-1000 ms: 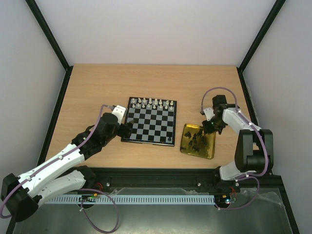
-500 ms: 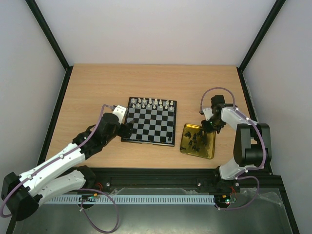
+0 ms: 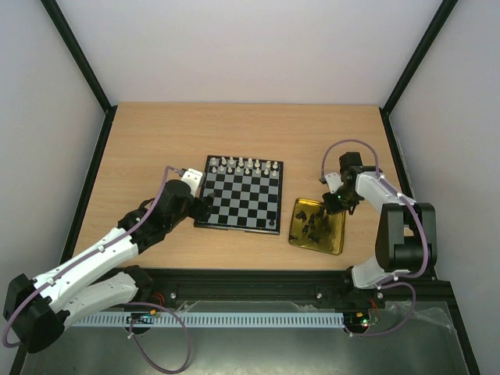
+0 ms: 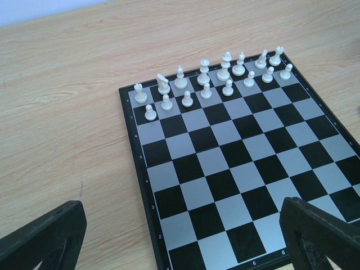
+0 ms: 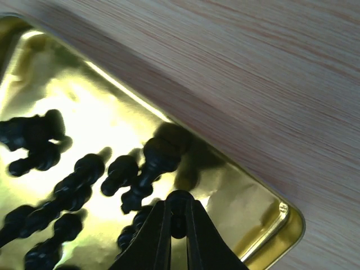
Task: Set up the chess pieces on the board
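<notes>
Table (image 3: 234,133): light wood, carries everything.
Board (image 4: 225,169): flat at table centre, left of the tray.
Tray (image 5: 270,225): gold, shiny, just beside the board.
Left gripper (image 4: 180,242): fingers wide apart, well above the board's near-left edge.
Right gripper (image 5: 178,205): over the tray, fingers clamped on one black piece (image 5: 179,216).
White pieces (image 4: 205,79): two rows along the board's far edge.
Black pieces (image 5: 84,174): lying heaped in the tray.

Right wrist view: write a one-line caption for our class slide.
Right gripper pinches a black chess piece over the gold tray, where more black pieces lie scattered.
</notes>
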{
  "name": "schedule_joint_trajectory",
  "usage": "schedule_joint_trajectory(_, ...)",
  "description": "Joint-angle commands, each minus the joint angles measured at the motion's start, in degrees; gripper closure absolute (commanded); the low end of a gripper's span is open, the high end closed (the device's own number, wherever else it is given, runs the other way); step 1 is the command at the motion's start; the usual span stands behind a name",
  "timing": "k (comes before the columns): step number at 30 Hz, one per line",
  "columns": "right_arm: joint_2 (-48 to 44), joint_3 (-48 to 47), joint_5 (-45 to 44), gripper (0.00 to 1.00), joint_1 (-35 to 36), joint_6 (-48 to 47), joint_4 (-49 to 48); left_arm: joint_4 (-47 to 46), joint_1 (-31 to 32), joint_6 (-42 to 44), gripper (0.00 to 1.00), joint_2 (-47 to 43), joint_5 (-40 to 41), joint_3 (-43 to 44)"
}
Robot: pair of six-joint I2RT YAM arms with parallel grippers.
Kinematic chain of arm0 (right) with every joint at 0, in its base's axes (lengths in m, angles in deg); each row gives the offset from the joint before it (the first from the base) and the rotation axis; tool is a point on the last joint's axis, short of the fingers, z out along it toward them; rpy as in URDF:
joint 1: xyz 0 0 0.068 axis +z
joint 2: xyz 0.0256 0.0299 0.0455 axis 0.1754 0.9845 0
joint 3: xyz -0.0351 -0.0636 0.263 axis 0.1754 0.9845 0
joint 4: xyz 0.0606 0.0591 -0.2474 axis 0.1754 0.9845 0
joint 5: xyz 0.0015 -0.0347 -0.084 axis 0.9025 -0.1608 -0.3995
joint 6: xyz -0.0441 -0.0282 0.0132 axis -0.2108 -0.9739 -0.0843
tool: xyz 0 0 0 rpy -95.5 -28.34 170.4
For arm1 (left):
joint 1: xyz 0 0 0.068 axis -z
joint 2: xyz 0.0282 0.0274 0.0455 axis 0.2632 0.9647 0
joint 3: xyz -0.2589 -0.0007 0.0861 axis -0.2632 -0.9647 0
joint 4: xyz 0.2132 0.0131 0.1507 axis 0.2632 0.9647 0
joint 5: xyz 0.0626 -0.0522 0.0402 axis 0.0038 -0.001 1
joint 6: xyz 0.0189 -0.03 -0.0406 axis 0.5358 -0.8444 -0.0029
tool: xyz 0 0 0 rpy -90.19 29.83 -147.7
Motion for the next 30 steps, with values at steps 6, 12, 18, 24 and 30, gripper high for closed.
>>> schedule_joint_trajectory(6,-7.87,-5.03,10.19,0.99,0.11,-2.56,10.78,0.00,-1.21,-0.39,0.03,-0.01,-1.19,1.25)
schedule_joint_trajectory(12,-8.28,-9.55,12.82,0.99,6.01,-0.49,12.17,0.38,-1.88,-0.47,0.03,-1.00,0.37,1.20)
schedule_joint_trajectory(18,-5.77,-11.53,10.50,0.99,18.38,2.07,9.58,0.92,-2.27,-0.41,0.03,-2.43,3.21,0.89)
schedule_joint_trajectory(24,-1.06,-12.62,6.25,0.99,26.90,2.47,6.84,1.10,-2.43,-0.48,0.03,-3.61,4.64,0.68)
schedule_joint_trajectory(30,2.63,-12.39,2.77,0.98,31.23,2.90,4.42,1.05,-2.45,-0.44,0.03,-3.47,4.82,0.65)
